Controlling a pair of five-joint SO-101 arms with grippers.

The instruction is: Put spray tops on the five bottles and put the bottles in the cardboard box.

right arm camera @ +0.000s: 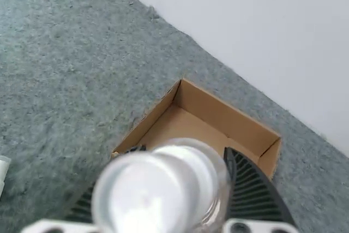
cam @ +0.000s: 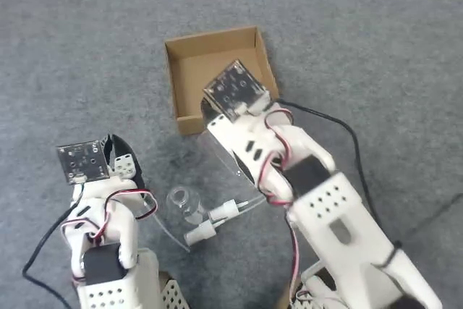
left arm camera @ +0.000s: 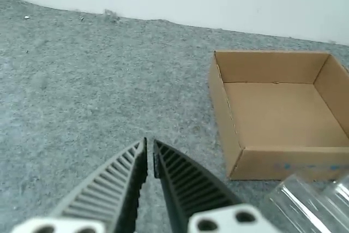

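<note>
Right gripper (right arm camera: 182, 152) clamped on bottle (right arm camera: 158, 189); box (right arm camera: 223, 115) lies just far of it. Left gripper (left arm camera: 150, 145) near-closed, empty.

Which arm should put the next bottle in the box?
Right. The right hand is shut on a bottle close to the cardboard box. The left hand is shut, empty and farther from it.
</note>
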